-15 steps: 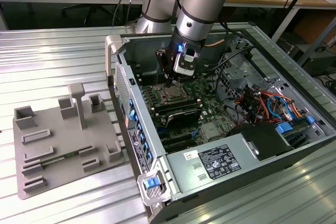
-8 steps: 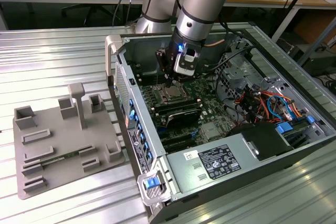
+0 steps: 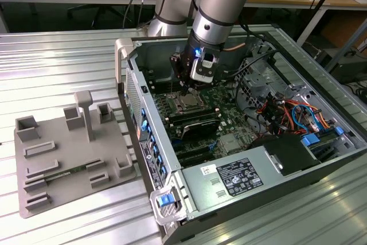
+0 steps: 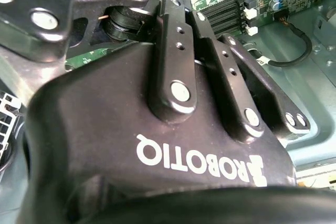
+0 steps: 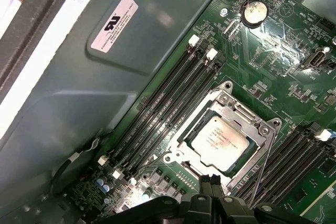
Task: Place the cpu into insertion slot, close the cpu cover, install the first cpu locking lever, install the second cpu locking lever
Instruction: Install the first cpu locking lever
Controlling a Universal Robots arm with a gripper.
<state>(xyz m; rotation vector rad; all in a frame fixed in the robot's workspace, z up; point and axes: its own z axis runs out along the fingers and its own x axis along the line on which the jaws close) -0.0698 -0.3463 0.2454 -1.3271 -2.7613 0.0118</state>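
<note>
Silver-grey, the cpu (image 5: 218,140) lies flat in the insertion slot (image 5: 195,124), the cpu cover (image 5: 239,113) down around it on the green board (image 5: 273,61). The gripper (image 5: 210,180) hangs near the slot's edge, its jaws drawn together and holding nothing.

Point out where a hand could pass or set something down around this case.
Free: the ribbed table behind and in front of the grey fixture tray. Crowded: inside the case, the gripper hangs over the cpu, and cables fill the exterior view's right.
</note>
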